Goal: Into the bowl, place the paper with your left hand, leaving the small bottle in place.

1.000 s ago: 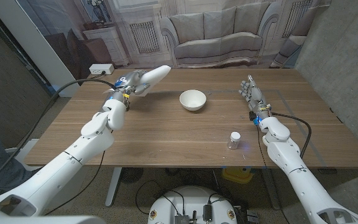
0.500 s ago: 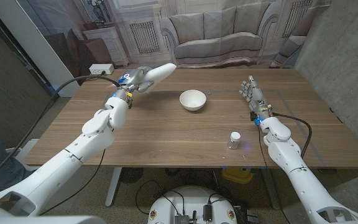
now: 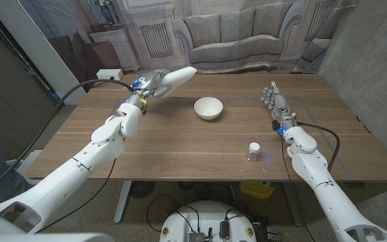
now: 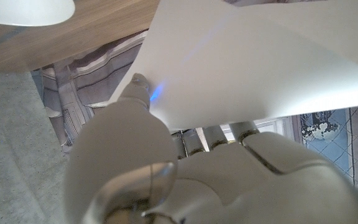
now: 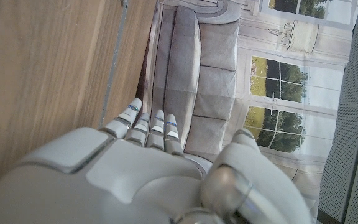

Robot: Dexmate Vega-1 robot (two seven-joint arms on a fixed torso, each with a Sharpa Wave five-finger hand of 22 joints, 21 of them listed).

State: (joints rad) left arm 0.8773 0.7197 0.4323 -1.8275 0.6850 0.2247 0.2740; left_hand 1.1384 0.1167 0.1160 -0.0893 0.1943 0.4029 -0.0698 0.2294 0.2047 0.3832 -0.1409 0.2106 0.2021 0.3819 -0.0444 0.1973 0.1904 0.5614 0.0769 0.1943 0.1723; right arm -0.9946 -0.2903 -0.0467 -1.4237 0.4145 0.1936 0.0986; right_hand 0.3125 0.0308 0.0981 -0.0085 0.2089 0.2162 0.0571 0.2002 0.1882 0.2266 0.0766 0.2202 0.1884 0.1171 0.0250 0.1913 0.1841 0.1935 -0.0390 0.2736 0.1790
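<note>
Since a second ago the left robot hand (image 3: pixel 148 86) has carried the paper (image 3: pixel 177 75) rightward and a little farther across the surface (image 3: pixel 180 144), from above the far-left part toward the middle; the bowl, the bottle and the right robot hand have kept their places. The left robot hand pinches the paper by its near-left edge, thumb on one face and fingers (image 4: pixel 219 132) under the other, as the left wrist view shows; the sheet is held off the surface, its long axis running from the hand out to the right, free end foremost. The bowl (image 3: pixel 208 107) lies to the right of that free end and somewhat nearer, close but not yet beneath it; I judge the coming move turns on carrying the sheet on along its own length and down. The small bottle (image 3: pixel 253 150) stands well apart, near right. The right robot hand (image 3: pixel 274 102) holds nothing, fingers straight, at the far right.
</note>
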